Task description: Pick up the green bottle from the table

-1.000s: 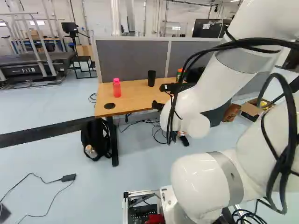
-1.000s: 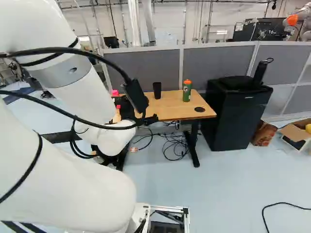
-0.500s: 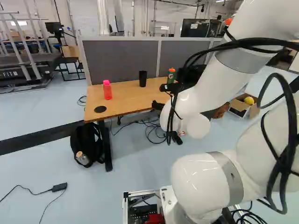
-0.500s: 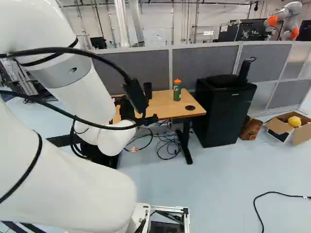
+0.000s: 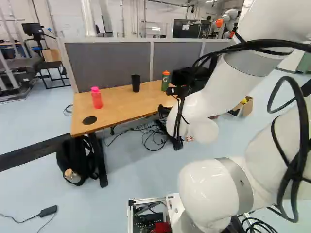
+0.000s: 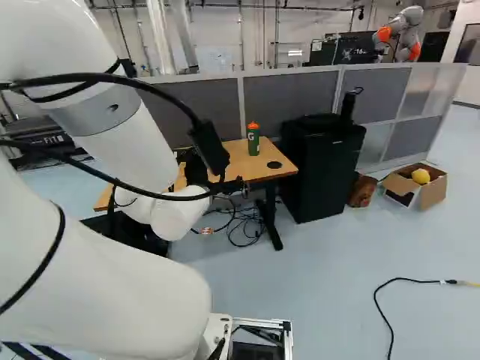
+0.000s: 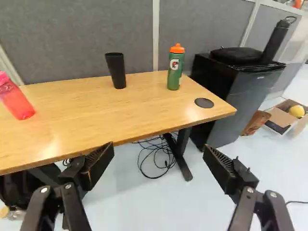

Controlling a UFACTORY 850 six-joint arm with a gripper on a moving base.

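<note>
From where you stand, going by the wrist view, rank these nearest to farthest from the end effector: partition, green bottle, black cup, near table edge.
1. Near table edge, just ahead of the end effector.
2. Green bottle, on the fridge side, and black cup: too close to call.
3. Partition, behind both.

there were two bottles, one green bottle [image 7: 174,72] and one pink bottle [image 7: 17,101], there was one cup [image 7: 116,71], one counter [image 7: 108,113], one black fridge [image 6: 322,176], one backpack [image 5: 73,158]
</note>
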